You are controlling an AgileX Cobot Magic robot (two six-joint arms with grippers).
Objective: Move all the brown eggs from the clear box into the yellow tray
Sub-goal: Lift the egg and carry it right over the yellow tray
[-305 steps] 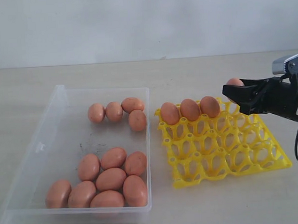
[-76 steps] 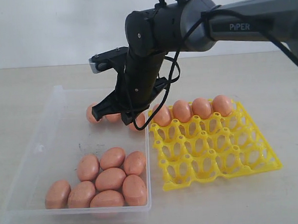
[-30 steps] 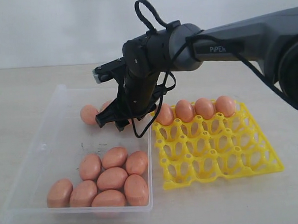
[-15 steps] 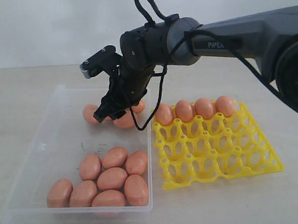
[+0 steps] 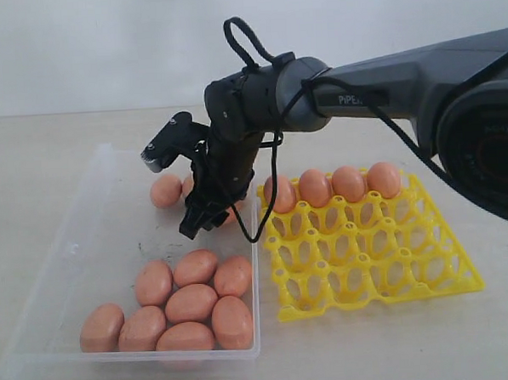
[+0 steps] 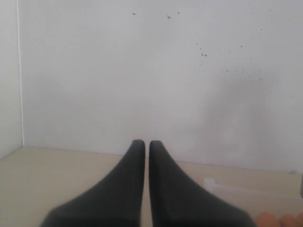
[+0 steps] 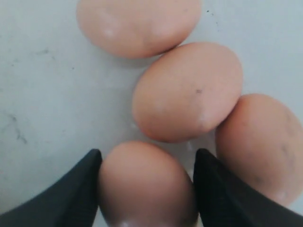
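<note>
Egg (image 7: 147,187) between right hand (image 7: 147,189) fingers

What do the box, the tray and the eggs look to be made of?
Clear box: transparent plastic, thin glossy walls, smudged floor showing through. Yellow tray: looks like moulded plastic, bright and slightly shiny, open lattice. Brown eggs: matte, finely speckled shell; real or imitation, I cannot tell.

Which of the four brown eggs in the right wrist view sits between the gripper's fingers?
The smooth orange-brown egg at the frame's bottom edge: the right gripper has a black finger on each of its sides. The other three lie beyond the fingertips.
</note>
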